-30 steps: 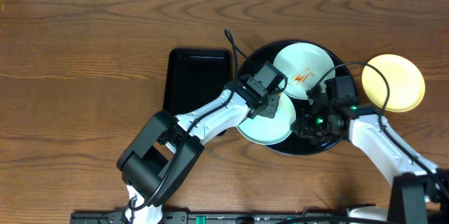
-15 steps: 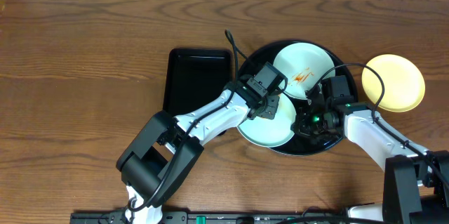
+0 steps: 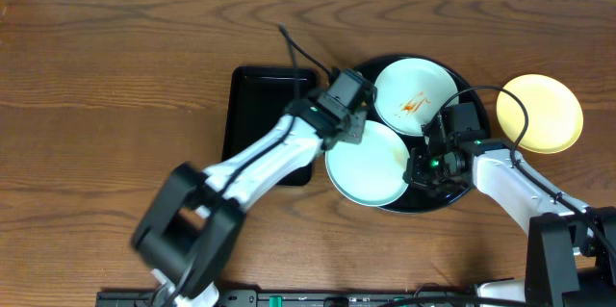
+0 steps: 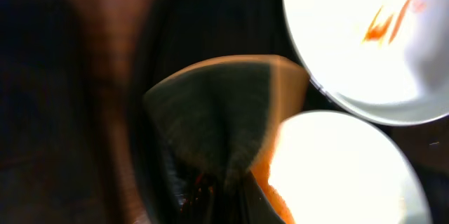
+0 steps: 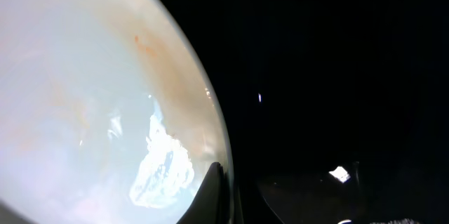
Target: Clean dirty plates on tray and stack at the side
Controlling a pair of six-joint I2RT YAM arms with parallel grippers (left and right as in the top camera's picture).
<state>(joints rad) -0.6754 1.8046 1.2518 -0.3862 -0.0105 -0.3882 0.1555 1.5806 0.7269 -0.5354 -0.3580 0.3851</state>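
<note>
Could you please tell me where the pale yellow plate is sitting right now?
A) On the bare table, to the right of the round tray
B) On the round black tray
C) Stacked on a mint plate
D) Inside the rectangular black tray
A: in the overhead view the yellow plate lies alone on the wooden table, to the right of the round tray, which holds only the two mint plates.

I log:
- large round glossy black tray (image 3: 414,203)
- mint-white round plate (image 3: 416,95), orange-red streaks
- second mint-white plate (image 3: 366,163), faint orange-brown smear
- pale yellow round plate (image 3: 539,113)
- black rectangular tray (image 3: 260,115)
- brown wood-grain table (image 3: 115,76)
- wedge-shaped pad (image 4: 210,119), blurred, possibly dark green over orange
</note>
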